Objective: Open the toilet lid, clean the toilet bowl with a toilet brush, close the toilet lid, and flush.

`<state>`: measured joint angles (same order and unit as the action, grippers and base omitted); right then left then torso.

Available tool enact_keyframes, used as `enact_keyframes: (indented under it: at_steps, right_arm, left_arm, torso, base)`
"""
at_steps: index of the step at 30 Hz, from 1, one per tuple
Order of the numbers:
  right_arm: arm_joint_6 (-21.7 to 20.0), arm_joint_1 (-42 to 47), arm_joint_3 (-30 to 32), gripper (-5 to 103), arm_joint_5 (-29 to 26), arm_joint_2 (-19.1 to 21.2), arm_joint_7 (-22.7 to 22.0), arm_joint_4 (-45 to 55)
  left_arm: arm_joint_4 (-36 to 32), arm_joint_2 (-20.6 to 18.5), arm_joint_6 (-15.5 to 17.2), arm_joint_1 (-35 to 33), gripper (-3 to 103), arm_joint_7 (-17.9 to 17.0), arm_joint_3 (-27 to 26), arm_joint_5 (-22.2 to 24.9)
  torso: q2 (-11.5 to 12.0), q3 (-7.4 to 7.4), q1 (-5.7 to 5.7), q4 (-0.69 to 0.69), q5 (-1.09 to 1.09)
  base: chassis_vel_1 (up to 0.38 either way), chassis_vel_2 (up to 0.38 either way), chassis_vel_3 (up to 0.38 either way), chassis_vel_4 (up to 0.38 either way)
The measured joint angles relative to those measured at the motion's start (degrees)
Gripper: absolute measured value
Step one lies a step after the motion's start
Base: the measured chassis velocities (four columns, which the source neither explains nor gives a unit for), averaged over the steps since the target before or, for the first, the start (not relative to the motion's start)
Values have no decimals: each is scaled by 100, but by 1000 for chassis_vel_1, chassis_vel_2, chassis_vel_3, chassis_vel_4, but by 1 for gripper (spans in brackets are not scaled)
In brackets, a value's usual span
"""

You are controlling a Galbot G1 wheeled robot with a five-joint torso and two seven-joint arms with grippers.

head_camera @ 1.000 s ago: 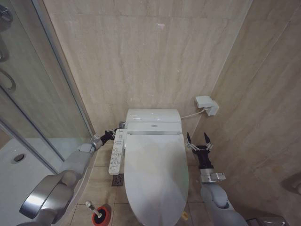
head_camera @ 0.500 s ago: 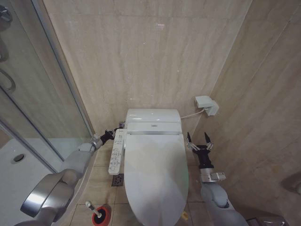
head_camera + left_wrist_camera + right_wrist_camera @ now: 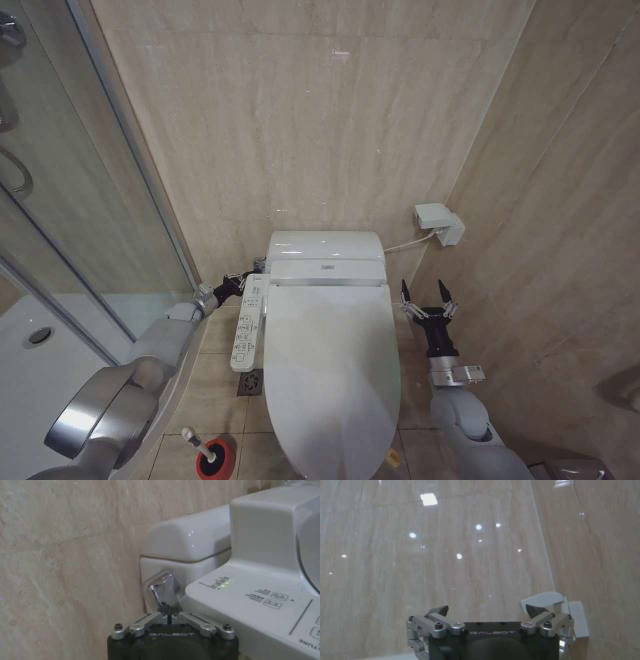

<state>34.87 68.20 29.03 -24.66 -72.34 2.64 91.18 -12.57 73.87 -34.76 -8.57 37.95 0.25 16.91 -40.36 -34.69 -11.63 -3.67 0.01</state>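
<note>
The toilet lid (image 3: 330, 370) is a glossy white oval lying shut, and it hides the toilet bowl. My left gripper (image 3: 247, 276) is at the left side of the tank (image 3: 325, 250). In the left wrist view its fingers (image 3: 150, 619) are shut, with their tips touching the lower end of the chrome flush lever (image 3: 161, 590). My right gripper (image 3: 424, 297) hangs open and empty beside the right side of the lid, near the wall. The toilet brush (image 3: 192, 437) stands in its red holder (image 3: 218, 462) on the floor at the front left.
A white control panel (image 3: 248, 325) runs along the left side of the toilet. A glass shower door (image 3: 80, 200) and a white tray (image 3: 30, 350) are on the left. A white wall box (image 3: 440, 222) with a cable sits on the right wall, close to the right gripper (image 3: 487, 611).
My right gripper has shifted slightly to the right and stays open. The left gripper remains at the flush lever and the lid remains shut.
</note>
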Motion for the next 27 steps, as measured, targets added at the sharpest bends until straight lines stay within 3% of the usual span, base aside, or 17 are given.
enact_keyframes:
  at_steps: [5,8,14,16,17,19,21,22,24,26,27]
  right_arm:
    - [-1,-5,4,100,-3,5,-1,-7]
    - [-4,-16,1,100,-12,6,-2,-15]
    - [-10,-51,-11,100,-14,10,-1,-47]
    - [-16,-91,-23,100,-16,18,0,-95]
    - [-16,-91,-23,100,-16,18,0,-95]
    - [-21,-114,-34,100,-16,20,-1,-114]
    - [-30,-145,-53,100,-14,19,-3,-145]
    - [-30,-145,-53,100,-14,19,-3,-145]
    - [-33,-167,-61,100,-10,13,-6,-181]
    - [-38,-192,-64,100,16,0,-8,-216]
    - [-38,-192,-64,100,16,0,-8,-216]
  left_arm:
    - [-116,-25,15,-29,0,14,1,220]
    - [-564,-140,51,-165,0,19,-60,706]
    - [-1416,-412,59,-557,0,-140,-24,1086]
    - [-2335,-719,99,-1000,0,-537,-87,1336]
    - [-2335,-719,99,-1000,0,-537,-87,1336]
    - [-2882,-889,137,-1319,0,-826,-218,1445]
    - [-3678,-1121,272,-1814,0,-1339,-430,1632]
    - [-3678,-1121,272,-1814,0,-1339,-430,1632]
    - [-4359,-1280,446,-2215,0,-1855,-621,1748]
    - [-5544,-1497,858,-2805,0,-2844,-847,1894]
    - [-5544,-1497,858,-2805,0,-2844,-847,1894]
  torso:
    - [0,-1,0,0,-4]
    - [0,0,-1,-6,-2]
    - [0,0,0,-7,-3]
    - [0,1,0,-6,-2]
    - [0,1,0,-6,-2]
    - [0,1,1,-2,-2]
    - [0,0,0,-1,-3]
    - [0,0,0,-1,-3]
    - [0,0,0,2,-2]
    - [0,0,0,1,-4]
    - [0,0,0,1,-4]
  base:
    - [0,0,0,0]
    - [0,0,0,0]
    - [0,0,0,0]
    - [0,0,0,0]
    - [0,0,0,0]
    - [0,0,0,0]
    - [0,0,0,0]
    - [0,0,0,0]
    - [0,0,0,0]
    - [0,0,0,0]
    - [0,0,0,0]
